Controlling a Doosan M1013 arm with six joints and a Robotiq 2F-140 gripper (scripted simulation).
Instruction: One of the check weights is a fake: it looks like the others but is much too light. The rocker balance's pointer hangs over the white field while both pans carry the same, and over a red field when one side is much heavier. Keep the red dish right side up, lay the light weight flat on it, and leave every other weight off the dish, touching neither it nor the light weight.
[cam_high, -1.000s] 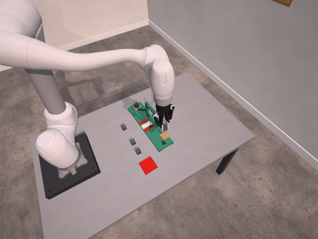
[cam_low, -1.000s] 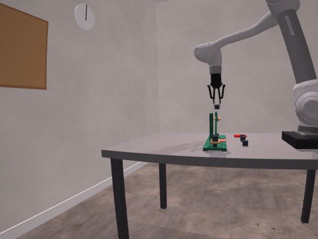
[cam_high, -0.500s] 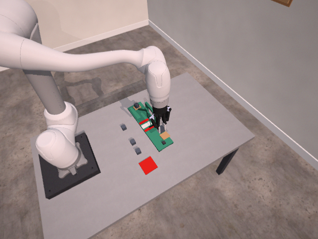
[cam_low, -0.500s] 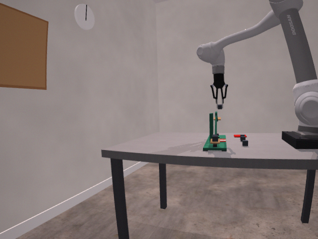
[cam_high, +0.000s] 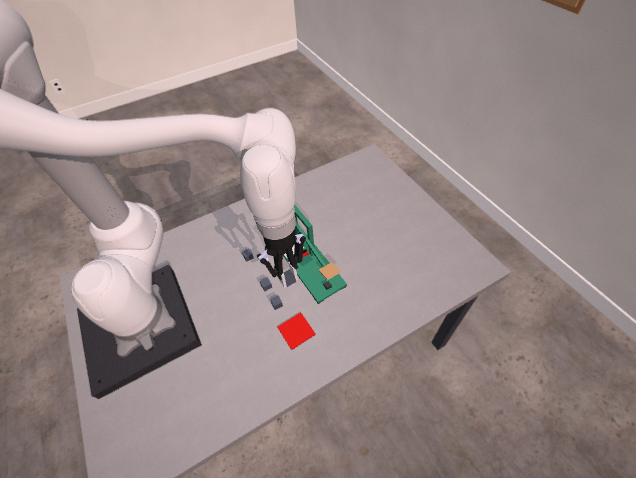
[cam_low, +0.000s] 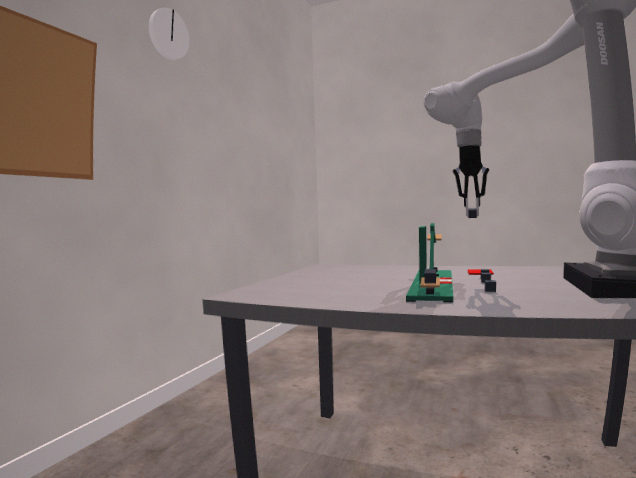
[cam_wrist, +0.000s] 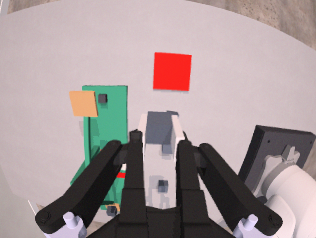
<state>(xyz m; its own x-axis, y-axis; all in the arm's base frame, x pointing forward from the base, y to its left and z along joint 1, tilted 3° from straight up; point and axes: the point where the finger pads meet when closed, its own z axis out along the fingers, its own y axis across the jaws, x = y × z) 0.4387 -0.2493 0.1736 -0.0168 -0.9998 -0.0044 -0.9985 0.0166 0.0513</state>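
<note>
The grey table (cam_high: 411, 231) (cam_low: 287, 292) (cam_wrist: 225, 50) carries everything; the clock directions are read in the top view. The white arm (cam_high: 154, 136) (cam_low: 519, 64) (cam_wrist: 295, 190) reaches in from 10 o'clock of the gripper (cam_high: 287, 274) (cam_low: 472, 209) (cam_wrist: 158, 124); its black base plate (cam_high: 179, 328) (cam_low: 575, 277) (cam_wrist: 255, 145) lies toward 8 o'clock.

The green balance (cam_high: 313, 282) (cam_low: 415, 295) (cam_wrist: 112, 122) stands just beside the space below the fingers, at 3 o'clock. Its upright frame is the tall obstacle there. The beam is tilted: the bare orange pan (cam_high: 329, 270) (cam_low: 438, 237) (cam_wrist: 83, 103) is up, and the other pan (cam_low: 424, 283) is down with a dark weight (cam_low: 430, 275) (cam_wrist: 112, 210) on it. The pointer I cannot read, because the gripper covers this part.

The red dish (cam_high: 296, 331) (cam_low: 480, 271) (cam_wrist: 172, 71) lies flat at 6 o'clock, and no weight is on it. Three loose weights are on the table: one (cam_high: 276, 302) at 7 o'clock, one (cam_high: 265, 283) at 9, one (cam_high: 247, 254) at 10, all apart from the dish.

The fingers are pinching a dark check weight (cam_high: 289, 278) (cam_low: 472, 213) (cam_wrist: 159, 127). It sits between the two tips, high above the table. Which weight is the light one, I cannot tell by look.
</note>
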